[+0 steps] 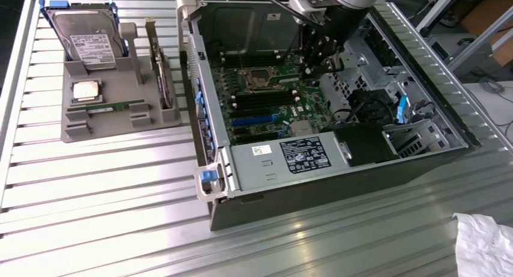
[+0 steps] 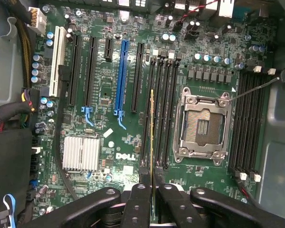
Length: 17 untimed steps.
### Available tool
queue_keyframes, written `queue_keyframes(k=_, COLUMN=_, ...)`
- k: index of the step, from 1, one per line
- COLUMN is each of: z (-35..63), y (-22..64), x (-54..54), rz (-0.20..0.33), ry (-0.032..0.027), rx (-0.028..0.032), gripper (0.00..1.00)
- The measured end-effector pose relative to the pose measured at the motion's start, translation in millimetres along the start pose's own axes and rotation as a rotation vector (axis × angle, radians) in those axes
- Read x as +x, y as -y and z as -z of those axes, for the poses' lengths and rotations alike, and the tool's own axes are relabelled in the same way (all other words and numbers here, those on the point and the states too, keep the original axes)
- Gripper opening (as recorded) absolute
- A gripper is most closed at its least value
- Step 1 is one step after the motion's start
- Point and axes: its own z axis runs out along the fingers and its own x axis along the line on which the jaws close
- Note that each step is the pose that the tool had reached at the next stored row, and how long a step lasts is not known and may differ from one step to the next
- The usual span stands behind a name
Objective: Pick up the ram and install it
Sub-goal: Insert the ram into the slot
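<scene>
Our gripper (image 2: 151, 178) hangs inside the open computer case (image 1: 449, 118), its two fingers (image 2: 138, 199) pinched narrow on the ram (image 2: 152, 128), which we see edge-on in the wrist view as a thin yellow-green line running straight out from between the fingertips. The stick's long axis lies along the bank of black memory slots (image 2: 164, 109) just beside the empty processor socket (image 2: 203, 124), parallel to them, so the relation that matters here is alignment: the held edge sits over the slot bank, though we cannot tell whether it has touched or entered a slot. We judge the install step to be in hand, with the pick-up done.

Farther out on the motherboard (image 2: 109, 142) are the blue expansion slot (image 2: 122, 76) and a silver heatsink (image 2: 80, 153). In the exterior view the arm (image 1: 333, 24) reaches down into the case from above, the gripper low over the board.

Well apart, toward the exterior view's left, a grey parts holder (image 1: 80, 130) on the slatted metal table (image 1: 104, 199) carries a hard drive (image 1: 88, 39), a square processor chip (image 1: 86, 92) and a second ram stick (image 1: 100, 107) standing on its long edge.
</scene>
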Motion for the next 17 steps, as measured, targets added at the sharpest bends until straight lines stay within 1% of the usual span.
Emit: queue_keyframes(k=17, z=-4.8, y=0.1, x=0.3, rz=0.0, ry=0.0, rx=0.0, gripper=0.13)
